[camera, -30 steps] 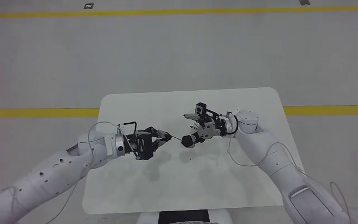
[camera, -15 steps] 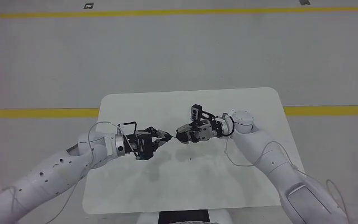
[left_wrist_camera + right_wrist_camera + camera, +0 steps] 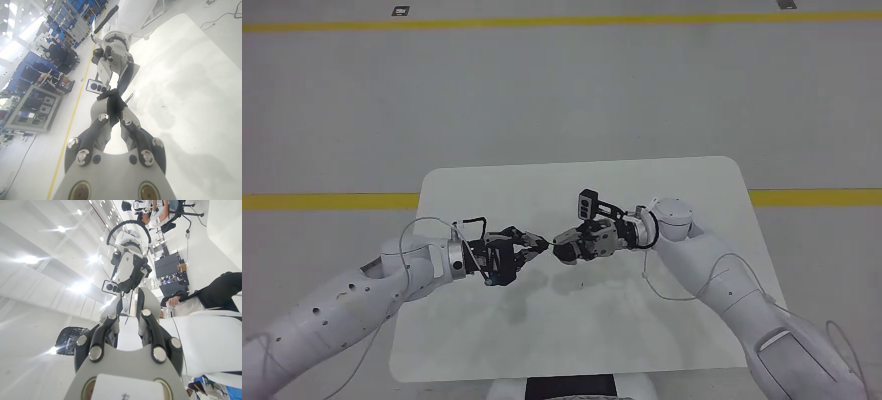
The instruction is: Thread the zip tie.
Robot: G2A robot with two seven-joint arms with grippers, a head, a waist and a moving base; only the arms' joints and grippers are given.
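Top view is taken up by a grey floor (image 3: 662, 100), which is crossed by two yellow lines (image 3: 332, 201), one along 12 o'clock and one running from 9 to 3 o'clock behind the table. Two small dark floor markers (image 3: 400, 11) are set at 11 and 1 o'clock, and their print is too small to be read. A white table (image 3: 492, 340) with rounded corners is placed toward 6 o'clock. The left arm is brought in from 8 o'clock, and the left gripper (image 3: 539, 242) is held above the middle of the table. Its black-taped fingers (image 3: 113, 106) are seen pressed together at the tips, and the thin black zip tie (image 3: 129, 98) is pinched there, its strand sticking out just beside them and clear of the tabletop. At 3 o'clock of it, tip to tip and almost touching, the right gripper (image 3: 558, 246) is held, its arm entering from 4 o'clock. A narrow gap is kept between its fingers (image 3: 145, 321), and a fine dark strand is seen within that gap. A pale label (image 3: 124, 389) on the right wrist plate carries a dark mark that cannot be read. Blue shelving (image 3: 62, 11) and a metal-framed bench (image 3: 32, 106) are shown behind, and ceiling lights (image 3: 61, 228) overhead.
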